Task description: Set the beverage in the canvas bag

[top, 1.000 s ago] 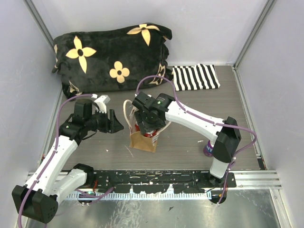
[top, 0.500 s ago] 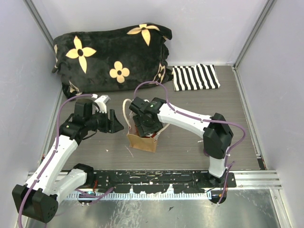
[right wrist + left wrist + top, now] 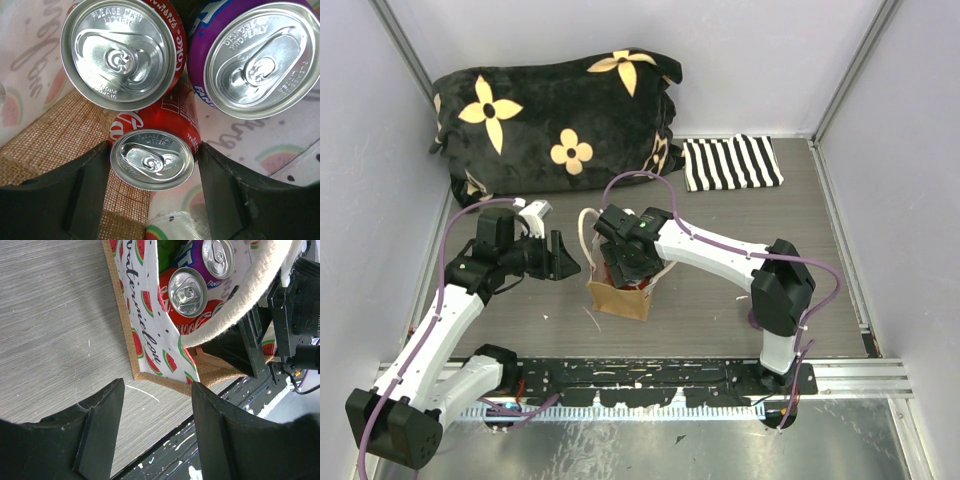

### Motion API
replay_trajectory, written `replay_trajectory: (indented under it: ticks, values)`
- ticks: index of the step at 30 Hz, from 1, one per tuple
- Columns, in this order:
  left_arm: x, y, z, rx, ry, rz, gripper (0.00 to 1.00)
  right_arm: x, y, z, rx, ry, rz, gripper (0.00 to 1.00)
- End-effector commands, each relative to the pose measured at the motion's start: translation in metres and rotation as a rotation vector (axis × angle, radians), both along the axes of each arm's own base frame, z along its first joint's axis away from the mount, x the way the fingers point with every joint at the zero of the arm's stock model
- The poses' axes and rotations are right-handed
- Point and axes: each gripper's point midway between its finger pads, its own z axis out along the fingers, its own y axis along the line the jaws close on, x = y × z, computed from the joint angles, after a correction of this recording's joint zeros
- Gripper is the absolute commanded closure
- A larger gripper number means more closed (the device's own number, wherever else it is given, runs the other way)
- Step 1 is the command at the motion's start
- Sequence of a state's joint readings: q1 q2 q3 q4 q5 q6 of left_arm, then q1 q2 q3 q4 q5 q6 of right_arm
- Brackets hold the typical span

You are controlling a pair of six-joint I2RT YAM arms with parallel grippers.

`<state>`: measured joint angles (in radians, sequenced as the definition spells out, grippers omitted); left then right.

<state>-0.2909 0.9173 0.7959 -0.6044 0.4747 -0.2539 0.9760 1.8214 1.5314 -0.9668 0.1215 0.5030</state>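
The canvas bag (image 3: 620, 297) stands upright mid-table, tan at the sides with watermelon-print outer panels and cream rope handles (image 3: 240, 300). My right gripper (image 3: 628, 262) reaches down into its mouth. In the right wrist view this gripper (image 3: 153, 147) is shut on the beverage, a red cola can (image 3: 152, 159), with one finger on each side of its rim. Another red can (image 3: 120, 50) and a purple can (image 3: 260, 60) stand in the bag beside it, their tops nearer the camera. My left gripper (image 3: 565, 258) hovers just left of the bag, open and empty (image 3: 157, 390).
A black cushion with yellow flowers (image 3: 555, 120) lies along the back wall. A black-and-white striped cloth (image 3: 730, 163) lies at the back right. Grey walls enclose the table on three sides, and a black rail (image 3: 660, 375) runs along the near edge.
My right arm has swung left and settled lower into the bag's mouth with the red can. The left arm has stayed put.
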Motion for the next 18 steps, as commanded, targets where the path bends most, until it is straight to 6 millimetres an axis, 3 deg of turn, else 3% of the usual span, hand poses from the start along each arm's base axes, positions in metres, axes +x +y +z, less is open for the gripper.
replay_trajectory:
  ticks: [1, 7, 13, 18]
  values:
    - [-0.002, -0.002, -0.001, -0.006, -0.019, -0.023, 0.37, -0.006, -0.005, 0.007, -0.020, 0.006, 0.036, 0.25]
    - [-0.001, -0.003, 0.000, -0.011, -0.018, -0.026, 0.37, 0.002, -0.003, 0.029, 0.002, -0.043, 0.037, 0.14]
    - [-0.002, -0.003, 0.000, -0.012, -0.017, -0.026, 0.37, 0.011, 0.004, 0.051, 0.035, -0.092, 0.030, 0.13]
    - [-0.001, -0.002, 0.000, -0.009, -0.021, -0.020, 0.37, 0.026, 0.009, 0.083, 0.067, -0.177, -0.002, 0.12]
